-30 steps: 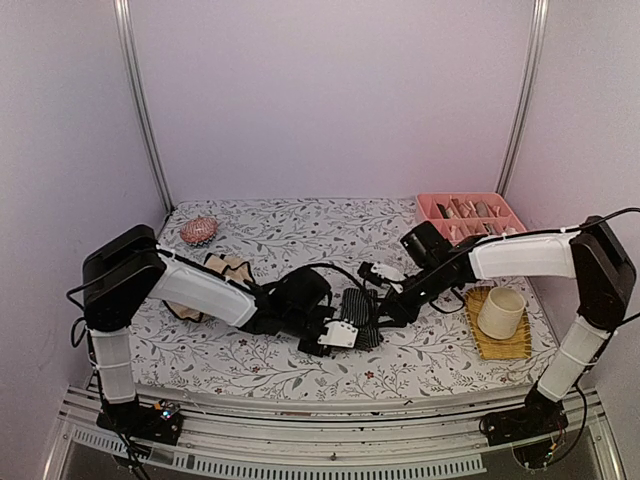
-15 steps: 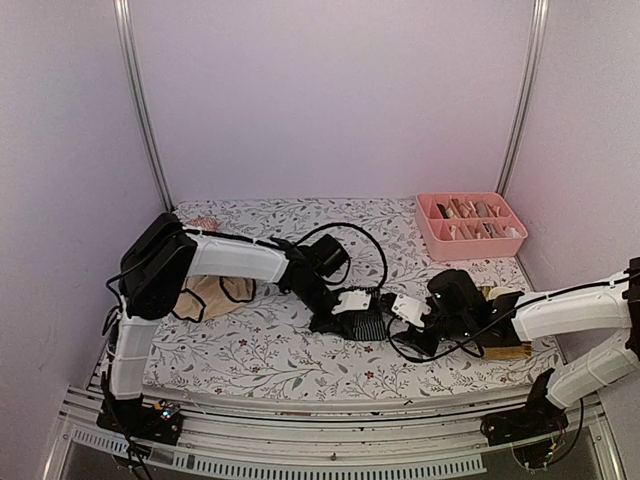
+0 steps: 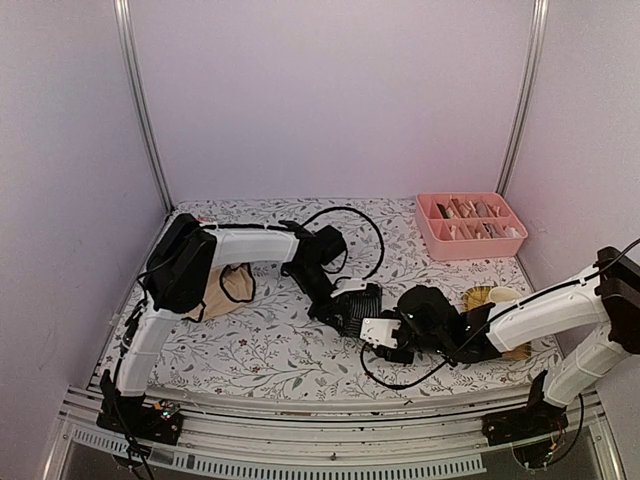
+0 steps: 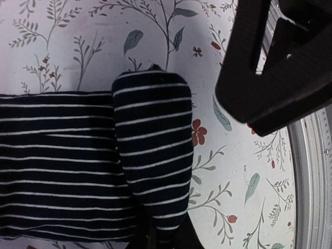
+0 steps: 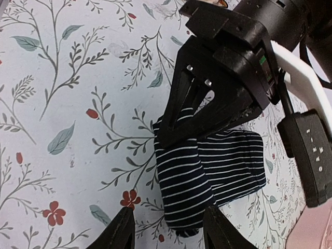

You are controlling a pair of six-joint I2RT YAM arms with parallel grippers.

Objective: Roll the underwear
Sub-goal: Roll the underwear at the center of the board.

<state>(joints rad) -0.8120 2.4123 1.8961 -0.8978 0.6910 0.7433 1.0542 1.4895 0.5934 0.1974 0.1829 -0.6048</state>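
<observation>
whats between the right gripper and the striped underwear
Nothing. In the right wrist view, the near end of the striped underwear reaches in between the open fingers of the right gripper.

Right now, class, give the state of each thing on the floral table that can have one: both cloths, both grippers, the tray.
Dark navy pale-striped cloth underwear: partly rolled, one end rolled up, the rest flat.
Beige black-edged cloth underwear: not rolled, lying loose, partly hidden.
Left gripper: shut on the navy underwear's rolled end.
Right gripper: open, holding nothing.
Pink plastic compartment tray: open-topped, compartments filled.
</observation>
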